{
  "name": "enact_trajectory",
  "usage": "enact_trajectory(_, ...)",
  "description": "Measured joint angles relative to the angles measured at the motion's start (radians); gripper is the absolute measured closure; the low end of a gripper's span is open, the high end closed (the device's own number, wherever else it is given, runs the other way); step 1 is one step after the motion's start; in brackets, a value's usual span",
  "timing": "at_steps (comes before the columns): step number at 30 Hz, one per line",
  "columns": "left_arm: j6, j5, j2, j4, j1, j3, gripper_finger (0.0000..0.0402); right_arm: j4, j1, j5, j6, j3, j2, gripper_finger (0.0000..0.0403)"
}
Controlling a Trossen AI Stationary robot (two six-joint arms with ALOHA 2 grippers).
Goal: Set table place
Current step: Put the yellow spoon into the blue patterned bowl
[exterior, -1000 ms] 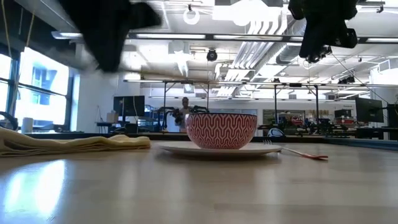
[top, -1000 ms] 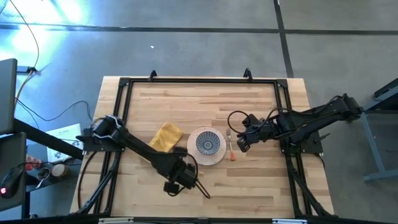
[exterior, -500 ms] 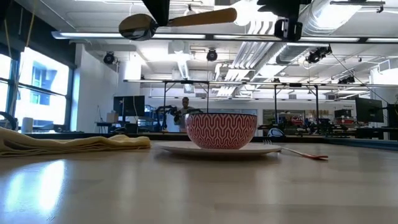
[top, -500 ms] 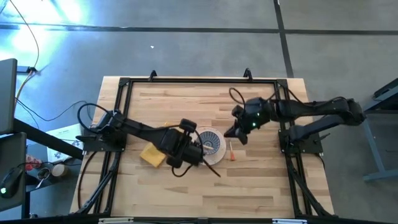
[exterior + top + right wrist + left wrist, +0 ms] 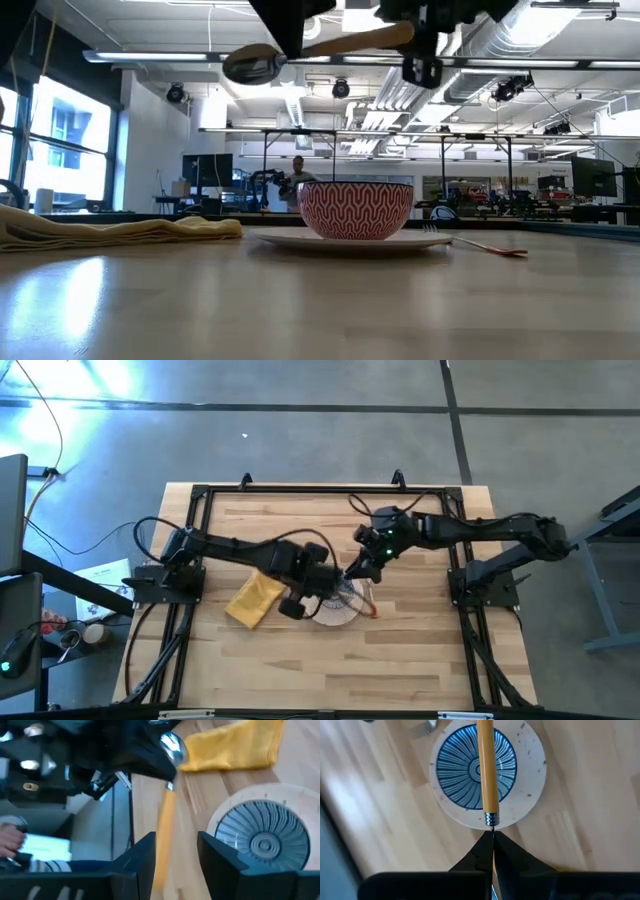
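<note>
My left gripper [image 5: 492, 845] is shut on the yellow-handled spoon [image 5: 486, 770] and holds it in the air over the blue-patterned bowl [image 5: 460, 780]. The bowl stands on the cream plate [image 5: 335, 618]. My right gripper [image 5: 175, 855] is open, with one finger on each side of the spoon's handle [image 5: 164, 835] near its free end. The spoon's bowl [image 5: 250, 65] sticks out behind the left fingers. The orange-handled fork [image 5: 372, 606] lies on the table [image 5: 400, 650] just right of the plate. The folded mustard napkin [image 5: 252, 600] lies to the plate's left. My left gripper pinches the spoon's metal neck [image 5: 492, 826], just behind the handle's ferrule, between its two shut fingers. The spoon lies along the fingers, its handle running on ahead of them toward my right gripper. It hangs nearly level, well above the bowl. My right gripper: the handle lies close to one finger [image 5: 145, 855]; whether it touches it I cannot tell.
The black rail frame [image 5: 320, 490] runs round the tabletop. Bare wood [image 5: 300, 525] stretches behind the plate and along the near edge. Both arms meet above the plate.
My left gripper has carried the spoon up from near the table's front edge toward the far and right side, and now holds it over the plate. My right gripper has gone toward the table's left, up to the spoon's handle. Plate, bowl, fork and napkin have stayed put.
</note>
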State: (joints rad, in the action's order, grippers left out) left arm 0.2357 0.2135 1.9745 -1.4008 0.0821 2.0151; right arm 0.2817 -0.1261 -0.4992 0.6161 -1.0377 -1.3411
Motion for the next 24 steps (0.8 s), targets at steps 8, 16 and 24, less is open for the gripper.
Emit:
enact_trajectory(8,-0.031,-0.127,0.004,0.003,-0.097,0.000,0.0401,0.330,0.018,0.156,-0.276,-0.248,-0.139,0.0274)
enact_trajectory(16,-0.023,-0.130,0.004,-0.025,-0.123,-0.004,0.0401,0.631,0.031,0.258,-0.389,-0.462,-0.241,0.0274)
enact_trajectory(24,0.064,-0.256,0.004,-0.008,-0.112,-0.004,0.0401,0.787,0.098,0.319,-0.464,-0.538,-0.241,0.0275)
